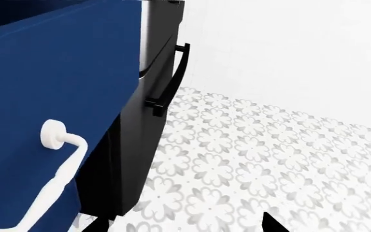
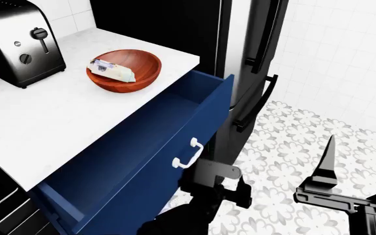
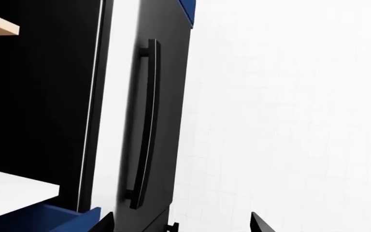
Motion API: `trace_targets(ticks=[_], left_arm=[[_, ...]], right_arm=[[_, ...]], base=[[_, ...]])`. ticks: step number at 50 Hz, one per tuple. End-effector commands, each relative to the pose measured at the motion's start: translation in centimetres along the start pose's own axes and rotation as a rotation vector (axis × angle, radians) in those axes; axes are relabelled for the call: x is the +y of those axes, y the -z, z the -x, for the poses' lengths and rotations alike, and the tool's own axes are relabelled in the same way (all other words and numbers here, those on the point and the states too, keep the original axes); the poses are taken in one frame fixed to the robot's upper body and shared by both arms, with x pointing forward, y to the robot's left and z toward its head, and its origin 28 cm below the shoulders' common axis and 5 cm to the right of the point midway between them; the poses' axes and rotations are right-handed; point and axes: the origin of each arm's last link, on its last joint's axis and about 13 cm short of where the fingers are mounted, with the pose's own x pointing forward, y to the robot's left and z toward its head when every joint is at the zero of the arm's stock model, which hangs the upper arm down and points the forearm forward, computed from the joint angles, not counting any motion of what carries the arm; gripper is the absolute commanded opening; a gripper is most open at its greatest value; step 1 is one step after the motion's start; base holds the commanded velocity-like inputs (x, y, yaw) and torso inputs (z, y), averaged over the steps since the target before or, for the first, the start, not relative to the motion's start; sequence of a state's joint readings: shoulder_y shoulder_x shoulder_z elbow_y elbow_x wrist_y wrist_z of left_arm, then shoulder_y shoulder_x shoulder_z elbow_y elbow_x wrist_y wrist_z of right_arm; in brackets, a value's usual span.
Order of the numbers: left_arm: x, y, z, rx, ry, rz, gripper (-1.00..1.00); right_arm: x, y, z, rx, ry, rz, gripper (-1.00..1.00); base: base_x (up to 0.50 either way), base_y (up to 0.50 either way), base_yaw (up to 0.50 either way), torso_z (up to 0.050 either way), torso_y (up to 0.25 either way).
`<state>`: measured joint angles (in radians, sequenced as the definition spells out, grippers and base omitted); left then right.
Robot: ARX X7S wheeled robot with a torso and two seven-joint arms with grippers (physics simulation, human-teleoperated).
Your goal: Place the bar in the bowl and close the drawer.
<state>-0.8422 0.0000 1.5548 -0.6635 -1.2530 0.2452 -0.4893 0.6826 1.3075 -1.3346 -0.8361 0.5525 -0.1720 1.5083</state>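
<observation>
The pale wrapped bar (image 2: 113, 70) lies inside the reddish-brown wooden bowl (image 2: 143, 62) on the white counter. Below the counter the navy-blue drawer (image 2: 150, 147) stands pulled far out, and its inside looks bare. Its white curved handle (image 2: 188, 154) is on the front face, also seen close up as the handle (image 1: 60, 164) on the drawer front (image 1: 50, 72). My left gripper (image 1: 184, 226) is open and holds nothing; it hangs just beside the drawer front, near the handle (image 2: 222, 185). My right gripper (image 3: 182, 224) is open too, over the floor to the right (image 2: 326, 164).
A black toaster (image 2: 18, 41) stands at the back left of the counter (image 2: 44, 117). A tall black fridge (image 2: 260, 54) with long bar handles (image 3: 143, 121) sits right of the drawer. The patterned tile floor (image 2: 293, 147) spreads to the right.
</observation>
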Motion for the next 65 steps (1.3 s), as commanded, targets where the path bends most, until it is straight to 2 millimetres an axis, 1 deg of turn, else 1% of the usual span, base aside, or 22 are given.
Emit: trace_targets(ticks=[1,28,42,55,65], left_arm=[[1.1,0.9,-0.2,0.035,-0.089,0.038,1.00],[4.2,1.6,-0.8,0.095,-0.200,0.032,1.00],[6.8,1.7,-1.1,0.108,-0.291,-0.030,1.00],[9.1,2.1,-1.0,0.131,-0.393,-0.015,1.00],[10.7,1.8,-1.0,0.128,-0.481,0.007,1.00]], right_arm=[[0.1,0.1,0.1,0.004,-0.004,0.000,1.00],[0.3,0.2,0.1,0.003,-0.011,0.000,1.00],[0.4,0.2,0.1,0.002,-0.014,0.003,1.00],[0.4,0.1,0.1,0.000,-0.014,0.007,1.00],[0.5,0.0,0.1,0.000,-0.017,0.008,1.00]], base=[[0.00,0.00,0.00,0.000,0.000],[0.00,0.00,0.00,0.000,0.000],[0.00,0.00,0.00,0.000,0.000],[0.00,0.00,0.00,0.000,0.000],[0.00,0.00,0.00,0.000,0.000]])
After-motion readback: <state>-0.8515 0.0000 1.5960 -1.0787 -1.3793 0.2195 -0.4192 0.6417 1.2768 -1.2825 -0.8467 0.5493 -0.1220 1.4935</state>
